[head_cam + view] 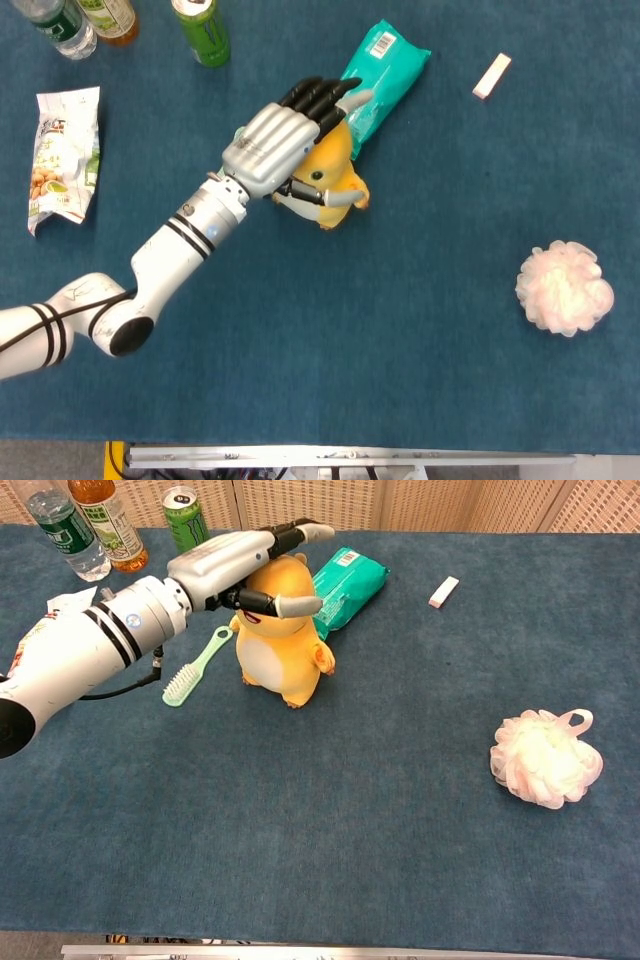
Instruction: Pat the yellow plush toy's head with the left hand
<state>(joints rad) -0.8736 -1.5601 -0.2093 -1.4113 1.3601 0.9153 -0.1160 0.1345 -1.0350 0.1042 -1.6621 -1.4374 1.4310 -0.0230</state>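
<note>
The yellow plush toy with the pale belly [283, 645] stands upright on the blue carpeted tabletop [330, 810], towards the far left part of it. The silver left hand with black fingers [285, 143] lies flat over the toy's head, fingers stretched out and slightly apart, holding nothing; its thumb [298, 605] crosses in front of the toy's face. Whether the palm actually presses the head I cannot tell.

Just behind the toy lies a teal plastic packet with a barcode label [346, 583]. Beside the toy, under the arm, rests a pale green brush [196, 667]. At the far left stand a green drink can [184, 512] and two bottles [80, 520], with a snack packet [66, 152] nearby. A small white block [443, 591] lies far right, and a fluffy white bath puff [545, 757] sits well apart.
</note>
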